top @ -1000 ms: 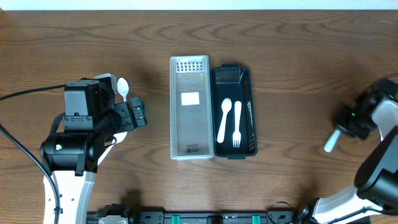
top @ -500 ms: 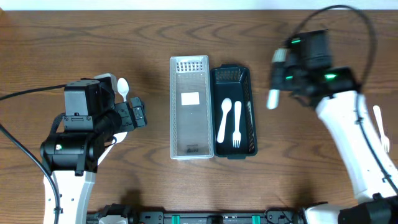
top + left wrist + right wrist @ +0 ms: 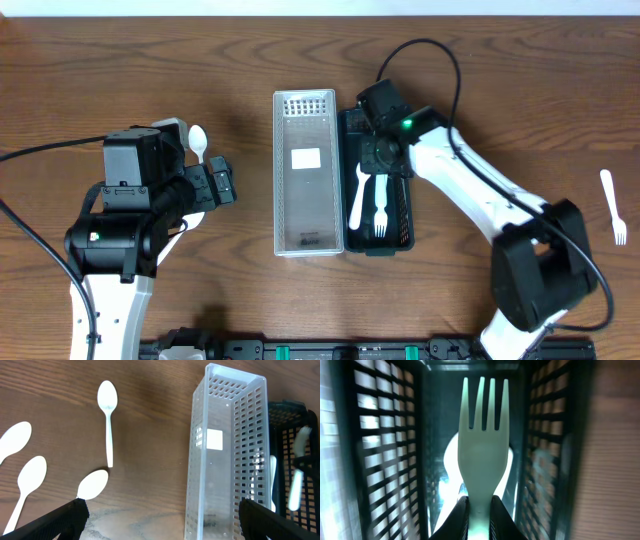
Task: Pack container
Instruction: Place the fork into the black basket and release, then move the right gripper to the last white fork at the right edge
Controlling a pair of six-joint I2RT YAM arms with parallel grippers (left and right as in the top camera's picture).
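Right gripper (image 3: 479,509): clamped on a light blue fork (image 3: 484,435), tines pointing into the black basket (image 3: 405,205) at frame centre.
Left gripper (image 3: 221,184): fingers spread apart, empty, at centre left.
Black basket: touches the right side of the clear basket (image 3: 305,170); a spoon (image 3: 360,192) and a second fork (image 3: 381,207) lie inside.
Loose fork (image 3: 612,205): far right edge.

Right wrist view: fork (image 3: 482,445) handle hidden inside right claw (image 3: 476,517), cut by bottom edge; spoon (image 3: 451,460) behind it mostly covered; black basket (image 3: 385,435) walls blurred. Left wrist view: leftmost spoon (image 3: 14,440) cropped by left edge; basket cut by right edge, contents blurred.
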